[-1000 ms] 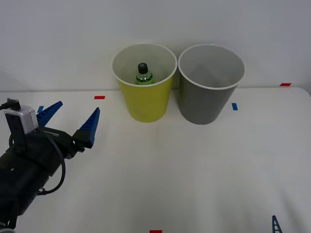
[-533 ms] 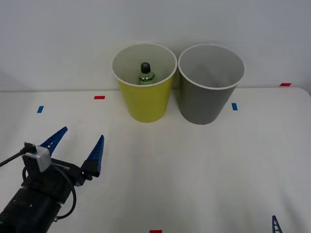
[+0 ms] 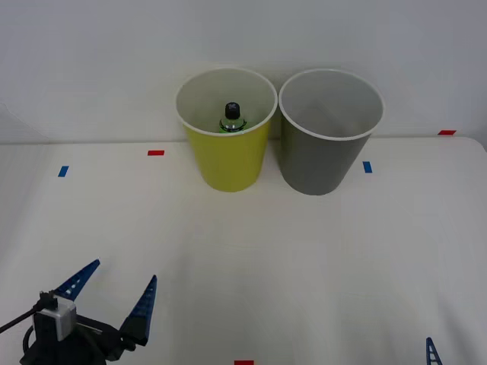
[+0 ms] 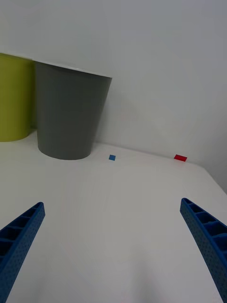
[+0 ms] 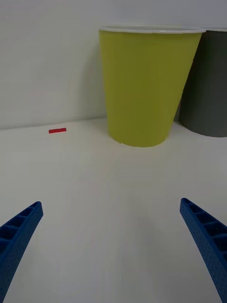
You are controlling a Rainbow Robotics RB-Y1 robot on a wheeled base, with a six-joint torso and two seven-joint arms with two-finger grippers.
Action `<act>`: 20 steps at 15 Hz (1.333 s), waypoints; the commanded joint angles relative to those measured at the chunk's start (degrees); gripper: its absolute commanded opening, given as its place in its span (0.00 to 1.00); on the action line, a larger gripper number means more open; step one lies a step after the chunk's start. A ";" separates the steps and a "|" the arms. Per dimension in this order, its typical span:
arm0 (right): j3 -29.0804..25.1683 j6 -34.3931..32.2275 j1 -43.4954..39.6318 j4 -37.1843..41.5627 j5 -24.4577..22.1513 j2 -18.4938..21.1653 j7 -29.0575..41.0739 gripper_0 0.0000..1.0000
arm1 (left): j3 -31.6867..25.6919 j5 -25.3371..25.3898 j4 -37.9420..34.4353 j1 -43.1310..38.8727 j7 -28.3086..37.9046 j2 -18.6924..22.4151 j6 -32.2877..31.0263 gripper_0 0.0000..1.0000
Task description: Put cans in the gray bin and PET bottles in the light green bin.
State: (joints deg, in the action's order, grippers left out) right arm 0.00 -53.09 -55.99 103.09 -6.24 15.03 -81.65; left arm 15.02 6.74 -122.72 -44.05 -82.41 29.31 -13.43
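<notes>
the pet bottle stood inside the light green bin at 12 o'clock, likely light, smooth and slippery, best pinched just under its cap, while the left tool at 7 o'clock gaped wide, empty.

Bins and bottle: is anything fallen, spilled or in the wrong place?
Nothing stands out. The green bin and gray bin stand upright side by side, and the bottle is upright inside the green bin. Both the left gripper and right gripper are open and hold nothing.
</notes>
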 commanded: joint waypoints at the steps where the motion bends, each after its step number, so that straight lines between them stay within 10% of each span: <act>1: 0.00 0.00 0.00 0.00 0.00 0.00 0.00 1.00 | -0.78 -5.24 6.00 0.28 -0.91 -2.94 -5.56 1.00; 20: 0.00 0.00 0.00 0.00 0.00 0.00 0.00 1.00 | -4.74 -5.68 9.08 -15.63 2.78 -8.12 -22.17 1.00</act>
State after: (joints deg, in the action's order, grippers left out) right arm 0.00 -53.09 -55.99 103.10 -6.24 15.03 -81.65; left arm 10.28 1.06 -113.65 -59.66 -79.59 21.18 -35.65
